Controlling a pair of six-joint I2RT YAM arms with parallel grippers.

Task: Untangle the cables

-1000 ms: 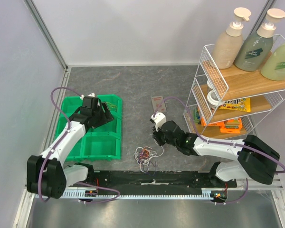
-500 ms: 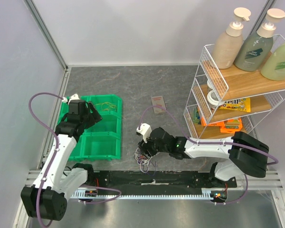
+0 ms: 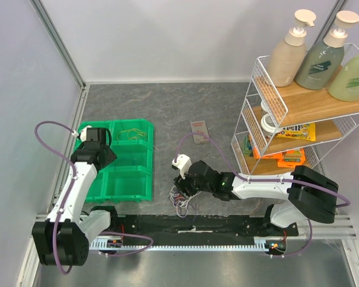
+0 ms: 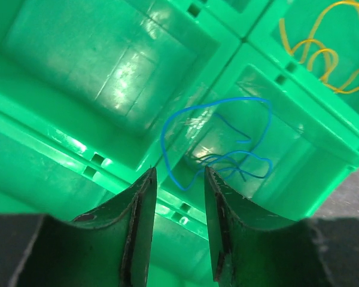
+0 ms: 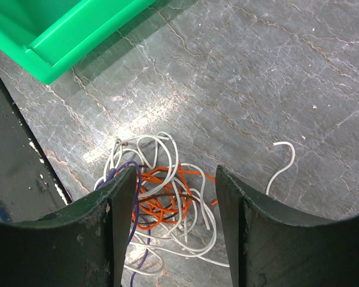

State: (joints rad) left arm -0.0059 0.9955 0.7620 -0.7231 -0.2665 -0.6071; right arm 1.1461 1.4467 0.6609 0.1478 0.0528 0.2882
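Grey stone-look table (image 3: 167,107). Wire rack (image 3: 254,119) at right edge, pump bottles (image 3: 287,54) on top. Green tray (image 3: 128,182) at left, split into compartments. Left gripper (image 4: 179,173) above tray, jaws apart, nothing between them. Right gripper (image 5: 175,173) low over table near front edge, jaws apart, gripping nothing. Tangle of white, orange and purple cables (image 5: 161,203) on table directly beneath right gripper, just right of tray. Loose blue cable (image 4: 233,158) in one tray compartment, below left gripper. Coiled yellow cable (image 4: 314,51) in neighbouring compartment.
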